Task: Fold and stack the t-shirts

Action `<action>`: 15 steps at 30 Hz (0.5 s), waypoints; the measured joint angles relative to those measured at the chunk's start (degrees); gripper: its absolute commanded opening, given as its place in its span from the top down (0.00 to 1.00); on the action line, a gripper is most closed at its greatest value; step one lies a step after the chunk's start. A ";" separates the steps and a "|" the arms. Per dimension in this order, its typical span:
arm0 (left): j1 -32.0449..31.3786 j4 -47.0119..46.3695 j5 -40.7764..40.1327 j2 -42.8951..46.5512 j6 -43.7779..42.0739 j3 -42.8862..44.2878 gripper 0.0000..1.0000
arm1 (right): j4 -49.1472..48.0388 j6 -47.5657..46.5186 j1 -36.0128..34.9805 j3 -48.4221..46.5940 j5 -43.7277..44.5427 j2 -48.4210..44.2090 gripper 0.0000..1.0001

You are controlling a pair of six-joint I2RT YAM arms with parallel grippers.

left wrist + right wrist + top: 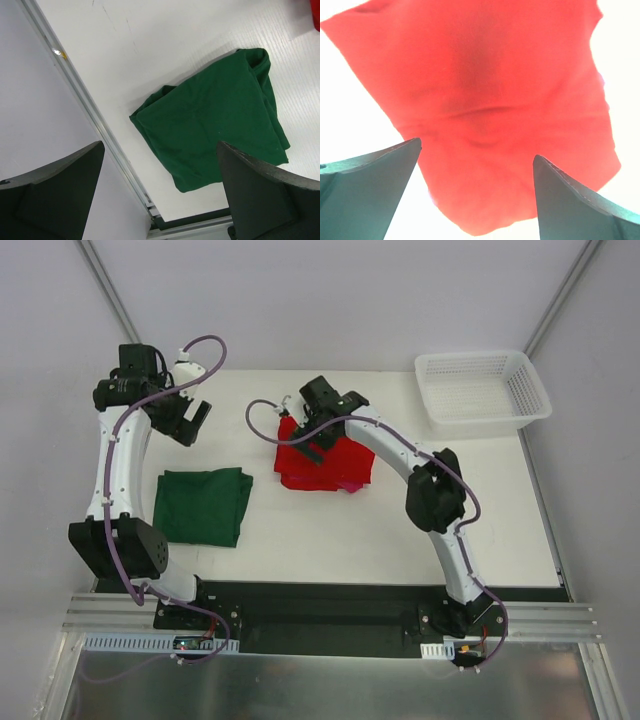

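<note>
Left fingers [60, 195], right fingers [365, 195]: wide apart.

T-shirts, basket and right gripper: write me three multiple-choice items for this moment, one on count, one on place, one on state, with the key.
1. How many t-shirts lie in the white basket? A none; B one; C two.
2. Where is the dark green t-shirt? A draped over an arm; B clamped in a gripper; C flat on the table, apart from the red t-shirt.
3. How is the right gripper? A shut on cloth; B open above the red t-shirt; C shut and empty.

Key: 1 A, the top view shows only mesh inside. 2 C, bare table separates the two shirts. 3 B, the right wrist view shows its fingers spread with red cloth below.
</note>
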State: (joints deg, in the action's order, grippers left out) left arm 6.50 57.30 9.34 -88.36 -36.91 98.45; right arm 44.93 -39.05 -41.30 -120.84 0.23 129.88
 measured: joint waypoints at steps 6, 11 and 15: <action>0.04 -0.02 0.44 2.36 1.18 -4.33 0.01 | 1.84 1.64 0.07 0.00 -6.03 -7.85 0.00; 2.75 -0.04 0.94 4.28 4.98 -10.27 0.01 | 2.25 9.01 0.44 0.00 -18.86 -11.34 0.00; 8.52 0.15 1.38 6.71 7.58 -16.06 0.01 | 2.45 15.39 1.09 0.00 -27.96 -9.31 0.00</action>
State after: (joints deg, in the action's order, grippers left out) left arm 15.03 57.45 10.72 -81.65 -29.32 82.39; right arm 47.37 -23.66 -40.21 -120.84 -27.73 120.57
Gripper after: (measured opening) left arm 0.992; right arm 0.996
